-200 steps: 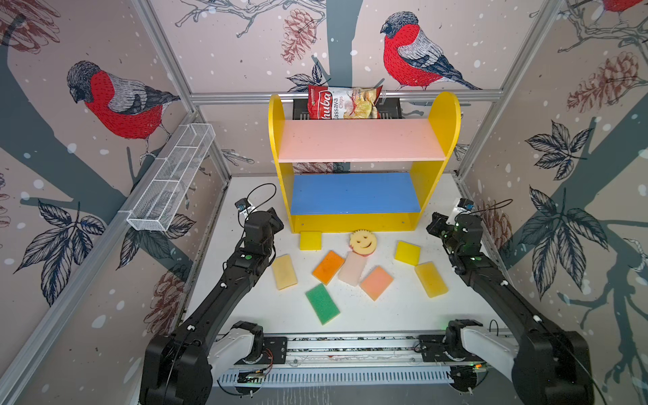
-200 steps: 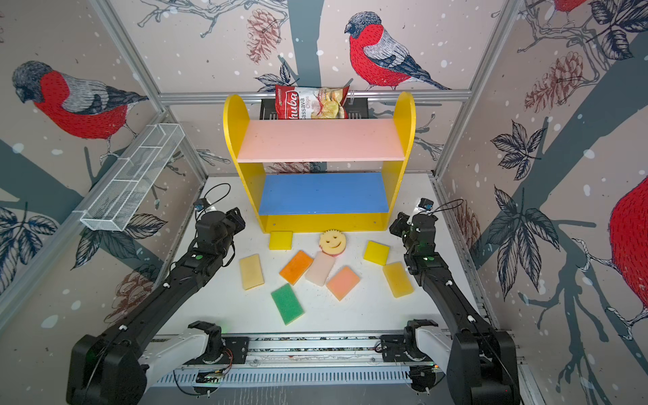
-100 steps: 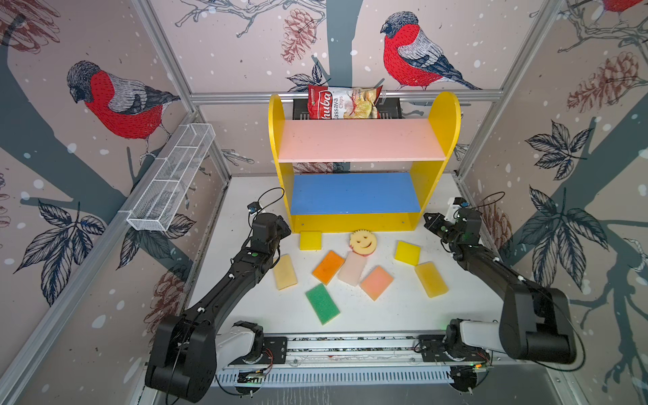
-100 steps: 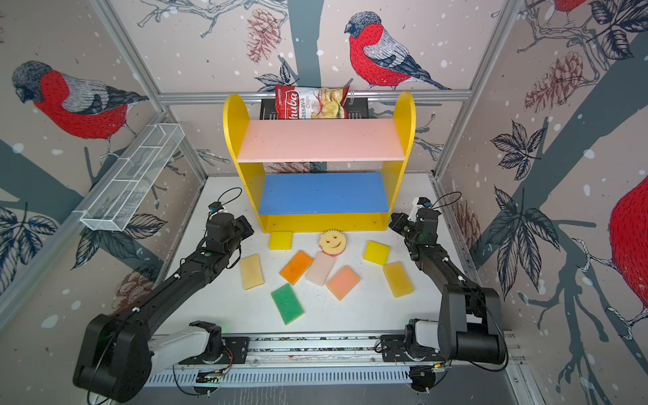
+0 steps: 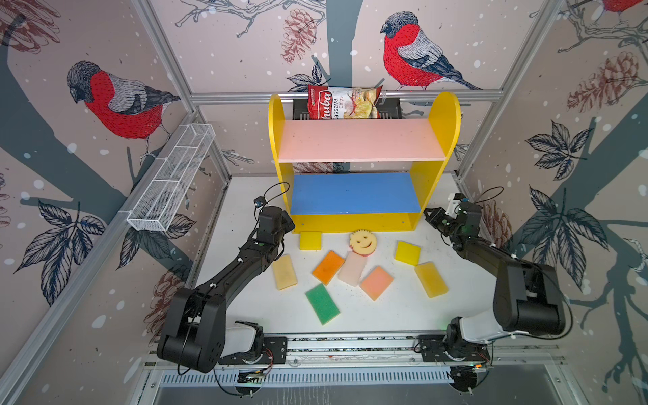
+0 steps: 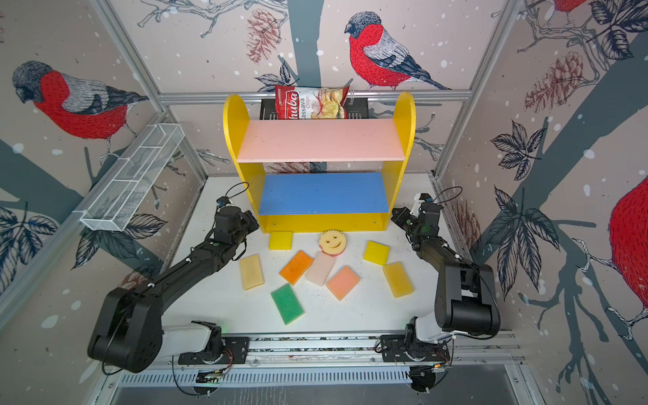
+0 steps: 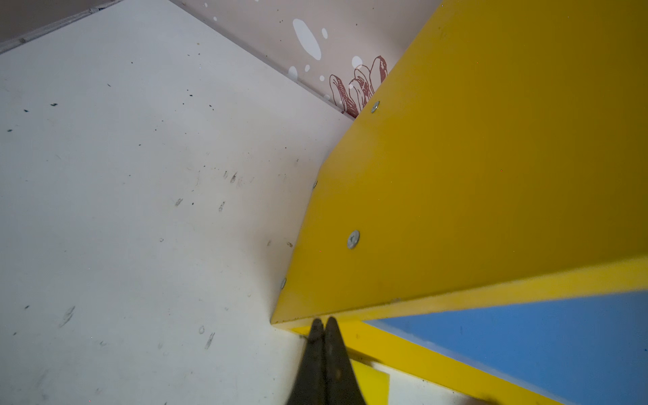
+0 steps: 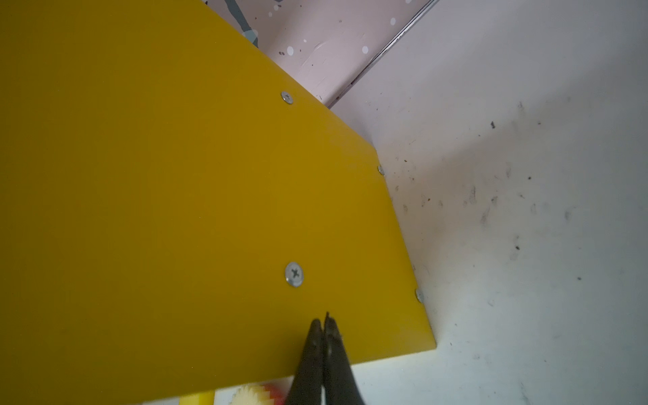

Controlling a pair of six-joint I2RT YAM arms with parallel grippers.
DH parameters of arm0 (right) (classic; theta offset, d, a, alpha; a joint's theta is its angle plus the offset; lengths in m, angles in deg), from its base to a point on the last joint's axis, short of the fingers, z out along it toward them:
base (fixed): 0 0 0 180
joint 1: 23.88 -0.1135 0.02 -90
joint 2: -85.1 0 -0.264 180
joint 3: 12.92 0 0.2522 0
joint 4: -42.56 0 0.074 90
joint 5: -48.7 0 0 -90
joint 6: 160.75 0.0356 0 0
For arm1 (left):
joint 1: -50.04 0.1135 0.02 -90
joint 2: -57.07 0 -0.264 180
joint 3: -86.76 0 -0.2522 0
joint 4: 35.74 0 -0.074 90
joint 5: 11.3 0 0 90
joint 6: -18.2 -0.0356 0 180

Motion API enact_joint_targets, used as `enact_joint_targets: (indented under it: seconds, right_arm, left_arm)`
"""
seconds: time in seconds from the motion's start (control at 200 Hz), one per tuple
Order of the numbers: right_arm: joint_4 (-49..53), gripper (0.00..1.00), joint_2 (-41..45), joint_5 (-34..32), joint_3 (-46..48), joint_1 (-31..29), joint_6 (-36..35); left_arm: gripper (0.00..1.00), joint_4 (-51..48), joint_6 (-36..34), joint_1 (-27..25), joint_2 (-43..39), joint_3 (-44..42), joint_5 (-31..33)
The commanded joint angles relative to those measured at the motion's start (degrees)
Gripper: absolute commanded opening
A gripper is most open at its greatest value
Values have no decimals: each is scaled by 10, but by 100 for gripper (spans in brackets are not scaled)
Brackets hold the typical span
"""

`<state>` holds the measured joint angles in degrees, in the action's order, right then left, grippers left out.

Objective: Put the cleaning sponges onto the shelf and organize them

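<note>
The shelf (image 5: 443, 115) stands at the back of the white table, its pink and blue boards bare. Several cleaning sponges lie loose in front of it: a round yellow smiley (image 5: 363, 242), two yellow squares (image 5: 310, 240) (image 5: 407, 252), and pale yellow (image 5: 284, 272), orange (image 5: 328, 267), cream (image 5: 351, 269), salmon (image 5: 376, 282), green (image 5: 322, 303) and amber (image 5: 431, 279) pads. My left gripper (image 7: 322, 321) is shut and empty, tips at the shelf's front left bottom corner (image 7: 280, 317). My right gripper (image 8: 323, 321) is shut and empty, tips at the shelf's right side panel (image 8: 210, 210).
A red-and-white chips bag (image 5: 343, 101) sits behind the shelf's top. A white wire-mesh basket (image 5: 171, 182) hangs on the left wall. The cage walls close in on both sides, and a rail (image 5: 350, 345) runs along the table's front edge.
My left gripper has shut from partly open and moved in toward the shelf's left bottom corner. My right gripper has moved up to the shelf's right side panel, still shut.
</note>
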<state>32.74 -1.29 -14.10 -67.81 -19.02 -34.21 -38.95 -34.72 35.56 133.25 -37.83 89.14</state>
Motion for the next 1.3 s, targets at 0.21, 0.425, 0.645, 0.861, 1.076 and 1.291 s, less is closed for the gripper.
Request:
enact_joint_targets:
  seconds: [0.21, 0.425, 0.645, 0.861, 1.076, 1.291]
  right_arm:
    - [-27, 0, -44, 9, -34, -5, 17]
    - [3, 0, -43, -8, -43, -5, 1]
    - [65, 0, 24, -23, -5, -8, -30]
    - [68, 0, 62, -30, 33, -29, -30]
    - [54, 0, -4, -32, -20, -32, -28]
    - [41, 0, -68, -19, -76, -30, -18]
  left_arm:
    - [0, 34, -7, -2, 55, 37, -27]
    - [0, 33, -11, -2, 75, 55, -27]
    - [0, 32, -13, -1, 73, 56, -27]
    - [0, 32, -13, -3, 66, 52, -24]
    - [0, 34, -15, -3, 72, 56, -18]
    - [0, 46, -12, -2, 101, 68, 2]
